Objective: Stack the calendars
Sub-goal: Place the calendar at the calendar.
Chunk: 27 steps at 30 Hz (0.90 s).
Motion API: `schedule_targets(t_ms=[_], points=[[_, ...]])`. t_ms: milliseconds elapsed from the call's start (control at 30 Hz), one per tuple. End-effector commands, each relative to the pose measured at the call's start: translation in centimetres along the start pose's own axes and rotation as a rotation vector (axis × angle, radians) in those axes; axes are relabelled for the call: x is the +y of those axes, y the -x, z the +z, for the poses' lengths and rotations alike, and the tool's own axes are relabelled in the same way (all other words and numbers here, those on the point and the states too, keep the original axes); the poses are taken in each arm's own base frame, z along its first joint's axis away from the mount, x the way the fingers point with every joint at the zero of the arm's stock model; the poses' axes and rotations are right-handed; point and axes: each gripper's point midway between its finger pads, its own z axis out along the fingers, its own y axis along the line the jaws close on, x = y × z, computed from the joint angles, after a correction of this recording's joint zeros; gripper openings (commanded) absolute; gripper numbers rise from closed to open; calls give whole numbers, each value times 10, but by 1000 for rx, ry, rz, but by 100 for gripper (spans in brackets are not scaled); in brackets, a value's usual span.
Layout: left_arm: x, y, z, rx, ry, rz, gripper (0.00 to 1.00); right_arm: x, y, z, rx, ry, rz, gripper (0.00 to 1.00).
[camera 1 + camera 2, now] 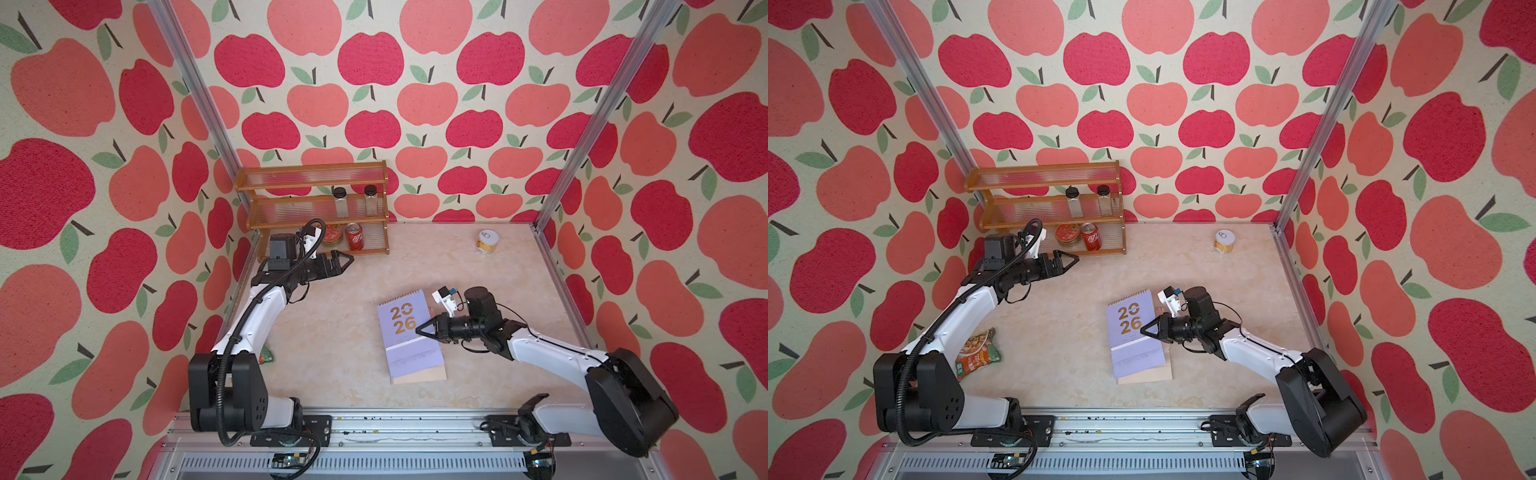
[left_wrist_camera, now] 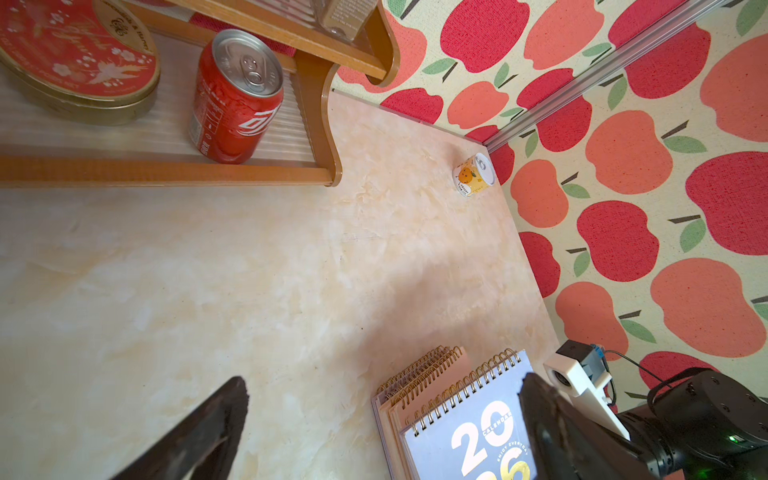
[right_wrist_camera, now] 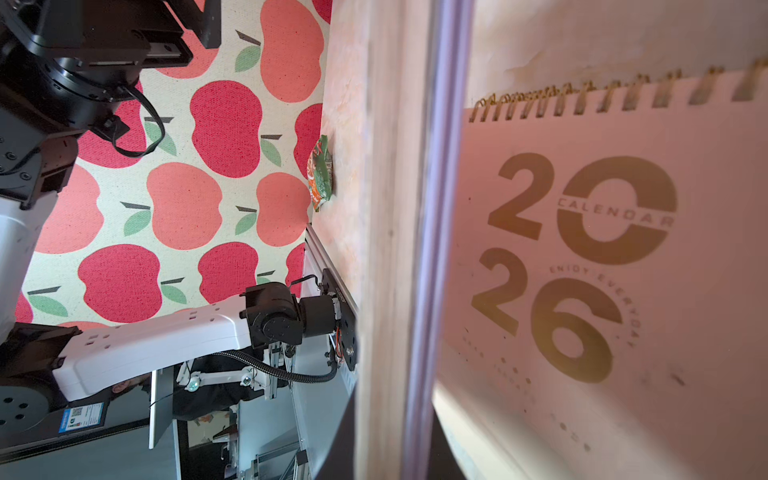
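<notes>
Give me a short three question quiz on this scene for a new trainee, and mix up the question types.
1. True or false: the left gripper is open and holds nothing.
2. Multiple choice: on which shelf of the wooden rack does the red soda can stand? A the bottom shelf. B the middle shelf. C the top shelf.
3. Short answer: what colour is the top calendar of the pile?

Key: 1 true. 2 A. 3 lavender.
</notes>
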Motion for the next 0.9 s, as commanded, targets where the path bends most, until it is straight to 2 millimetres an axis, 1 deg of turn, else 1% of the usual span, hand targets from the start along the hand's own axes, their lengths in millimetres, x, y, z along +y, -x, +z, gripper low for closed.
schedule_targets(t_ms=[0, 267, 467, 867], points=[[-13, 9, -7, -23, -11, 44, 100, 14, 5, -8, -37, 57, -43, 0], [-16, 11, -9, -30, -17, 44, 100, -5, -2, -8, -40, 53, -7, 0], [-16, 10, -9, -26, -16, 44, 100, -13, -1, -8, -62, 37, 4, 0], [-17, 6, -8, -16, -19, 43, 100, -28, -7, -6, -82, 9, 35, 0]])
